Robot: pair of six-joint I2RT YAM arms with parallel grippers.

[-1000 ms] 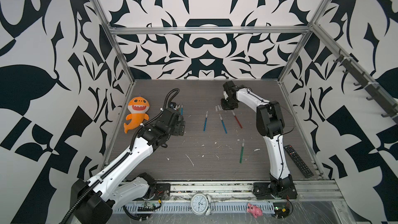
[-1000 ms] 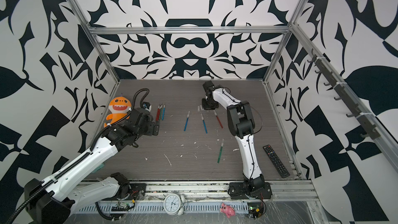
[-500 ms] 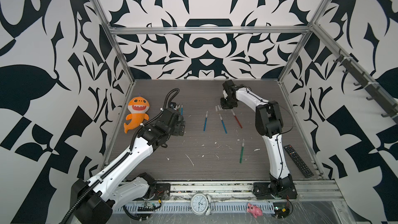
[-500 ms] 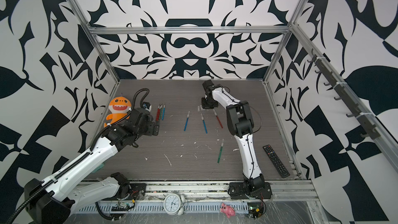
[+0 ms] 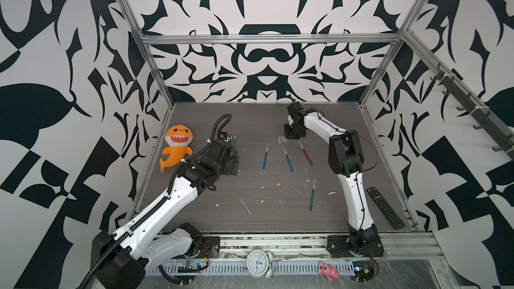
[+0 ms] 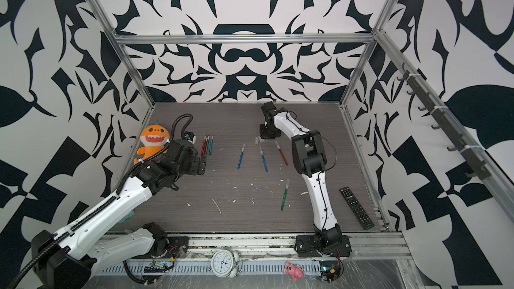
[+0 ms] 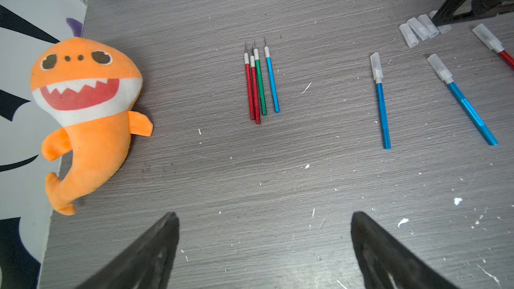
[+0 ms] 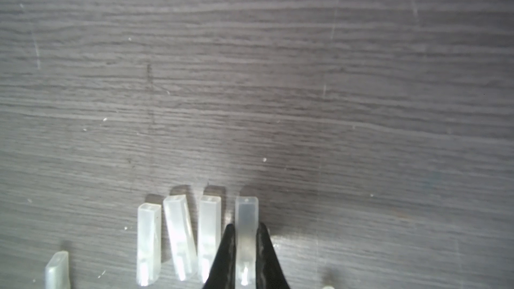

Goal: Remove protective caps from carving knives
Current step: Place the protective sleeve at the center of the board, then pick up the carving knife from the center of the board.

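My right gripper is shut on one translucent protective cap, low at the table's far side. Three loose caps lie in a row right beside it. Several uncapped carving knives lie together at the left. Two blue knives, a red one and a green one wear caps. My left gripper hangs open above bare table near the uncapped group.
An orange shark plush lies by the left wall. A black remote control sits near the front right edge. White flecks dot the grey tabletop. A clock and a pink toy rest on the front rail.
The right gripper stays over the row of caps with hardly any shift. The left arm has not moved.
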